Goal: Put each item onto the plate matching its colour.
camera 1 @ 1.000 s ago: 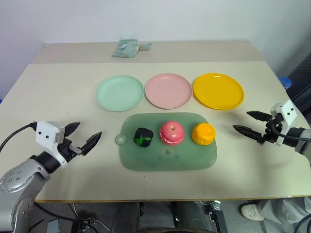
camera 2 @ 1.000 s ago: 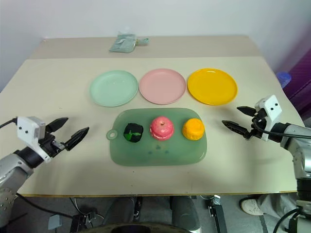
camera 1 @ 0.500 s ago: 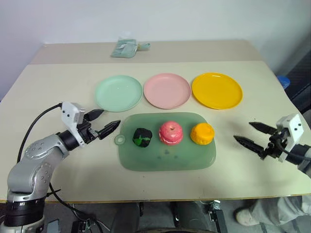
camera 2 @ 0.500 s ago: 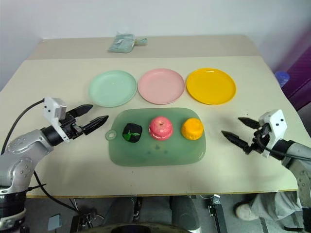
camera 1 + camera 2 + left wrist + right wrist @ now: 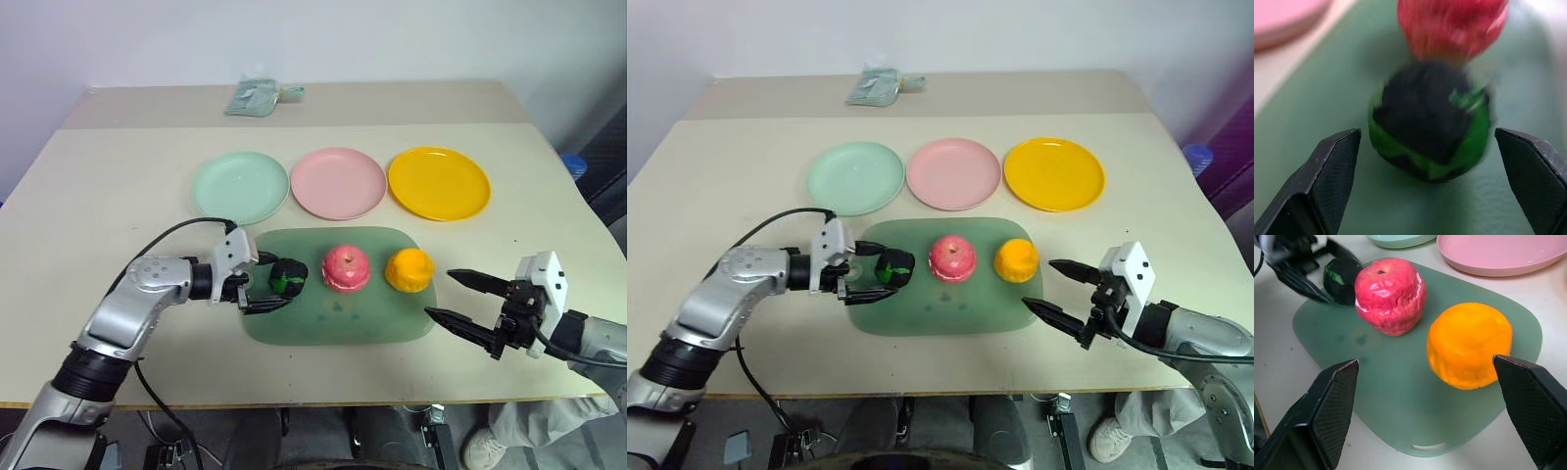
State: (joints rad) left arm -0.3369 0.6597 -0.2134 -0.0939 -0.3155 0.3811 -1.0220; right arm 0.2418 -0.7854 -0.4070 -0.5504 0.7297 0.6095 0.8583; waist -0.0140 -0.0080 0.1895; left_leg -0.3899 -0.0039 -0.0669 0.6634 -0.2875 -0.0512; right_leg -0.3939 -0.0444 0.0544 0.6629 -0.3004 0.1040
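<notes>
while the three toy foods are sitting in a row on the translucent green board (image 5: 338, 328), we are seeing the left gripper (image 5: 265, 286) reaching in from the board's handle end, its two black fingers standing apart on either side of the black-and-green ball (image 5: 289, 276) without visibly pressing it. beside that ball the pink apple-like ball (image 5: 346, 267) is resting at the middle of the board, and the orange ball (image 5: 409, 269) is lying near the far end. the right gripper (image 5: 458, 300) is hovering open just off that end, pointing toward the orange ball. farther back on the desk (image 5: 118, 166), the mint green plate (image 5: 241, 187), pink plate (image 5: 340, 182) and yellow-orange plate (image 5: 439, 182) are lying bare, side by side.
</notes>
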